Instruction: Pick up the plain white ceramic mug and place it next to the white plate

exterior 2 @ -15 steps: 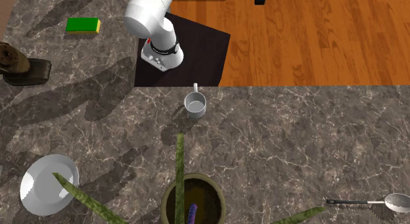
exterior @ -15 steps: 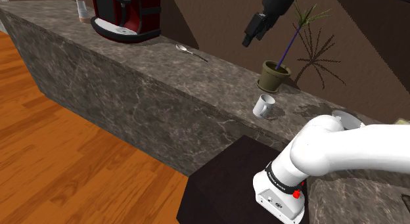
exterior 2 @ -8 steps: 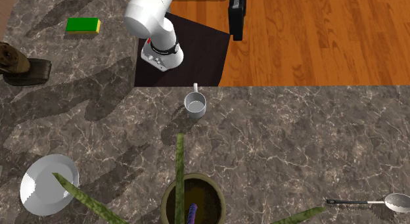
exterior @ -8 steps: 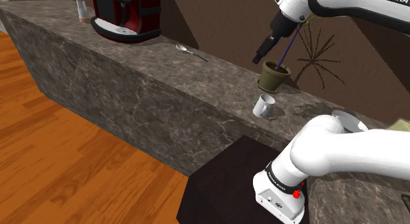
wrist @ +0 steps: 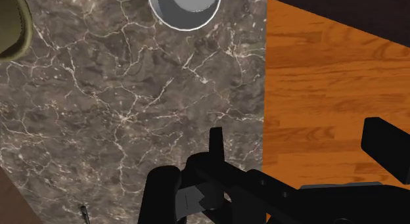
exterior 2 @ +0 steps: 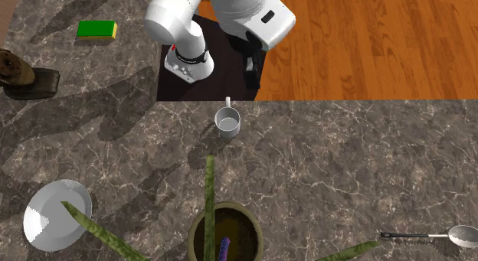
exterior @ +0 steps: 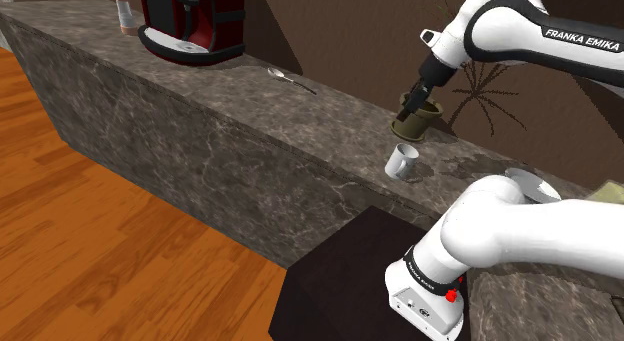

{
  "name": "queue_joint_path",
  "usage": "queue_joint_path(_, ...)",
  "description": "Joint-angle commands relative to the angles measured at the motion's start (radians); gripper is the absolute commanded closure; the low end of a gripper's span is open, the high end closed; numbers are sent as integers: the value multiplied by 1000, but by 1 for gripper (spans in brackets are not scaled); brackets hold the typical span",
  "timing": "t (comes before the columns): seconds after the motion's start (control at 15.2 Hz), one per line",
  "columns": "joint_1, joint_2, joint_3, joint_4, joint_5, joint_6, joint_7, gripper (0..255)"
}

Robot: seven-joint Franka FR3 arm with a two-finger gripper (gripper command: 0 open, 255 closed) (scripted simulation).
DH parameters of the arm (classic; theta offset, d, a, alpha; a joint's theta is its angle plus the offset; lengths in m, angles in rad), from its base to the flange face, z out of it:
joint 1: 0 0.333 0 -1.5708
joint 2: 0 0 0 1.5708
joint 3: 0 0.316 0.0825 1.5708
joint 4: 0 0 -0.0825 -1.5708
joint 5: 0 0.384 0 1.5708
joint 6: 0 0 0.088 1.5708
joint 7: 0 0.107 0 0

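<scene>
The white mug (exterior: 402, 161) stands upright on the dark marble counter (exterior: 250, 119), handle toward the counter's front edge; from above, the mug (exterior 2: 227, 122) is empty. The white plate (exterior 2: 55, 213) lies far off at the second exterior view's lower left, and the plate (exterior: 530, 184) is partly behind my arm in the shoulder view. My black gripper (exterior: 410, 104) hangs in the air above the counter's front edge, apart from the mug. In the wrist view the gripper (wrist: 302, 147) is open with nothing between its fingers (wrist: 215, 145), and the mug (wrist: 184, 9) lies ahead.
A potted plant (exterior: 415, 117) stands just behind the mug, with long leaves spreading over the counter (exterior 2: 209, 198). A spoon (exterior: 290, 79) and a red coffee machine (exterior: 190, 24) sit further along. A green sponge (exterior 2: 97, 28) lies near the stand (exterior 2: 211, 64).
The arm swung down toward the counter. The gripper dropped from high in the air but stayed well above the counter's front edge, closer to the mug. The mug and plate stayed put.
</scene>
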Motion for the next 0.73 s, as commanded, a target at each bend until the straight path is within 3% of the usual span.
queue_joint_path(0.0,-6,11,-67,-28,-34,33,-75,0)
queue_joint_path(0.33,-6,81,-239,-49,-112,110,-255,0)
queue_joint_path(0.66,36,202,-429,-27,-170,201,-439,0)
